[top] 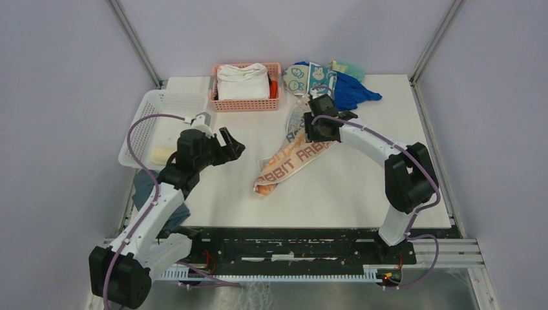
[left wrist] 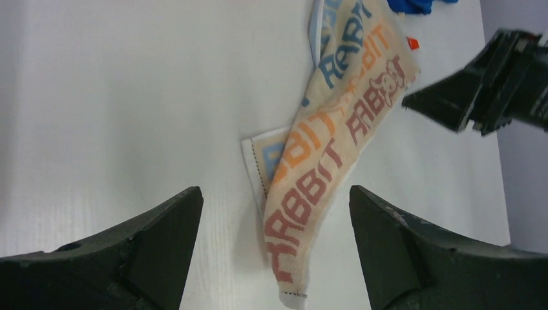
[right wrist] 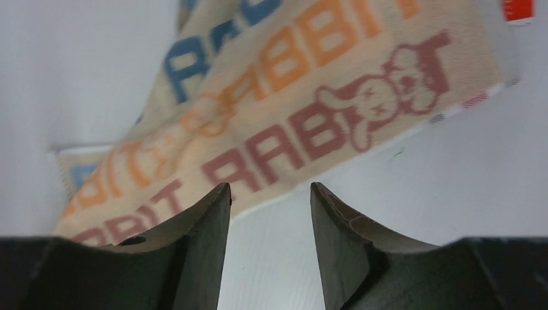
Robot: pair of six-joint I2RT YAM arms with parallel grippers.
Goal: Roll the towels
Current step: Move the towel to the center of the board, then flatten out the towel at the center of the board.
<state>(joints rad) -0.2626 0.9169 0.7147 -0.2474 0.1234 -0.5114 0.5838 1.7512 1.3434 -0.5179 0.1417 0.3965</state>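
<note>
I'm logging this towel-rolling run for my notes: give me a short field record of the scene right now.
Centre: beige towel with orange and blue RABBIT lettering, a loosely folded strip, not rolled
Left gripper: open, empty, left of the towel
Right gripper: open, empty, at the towel's far end
Far edge: pink plastic basket holding white folded cloth; pale rabbit-face towel; crumpled blue cloth
</note>
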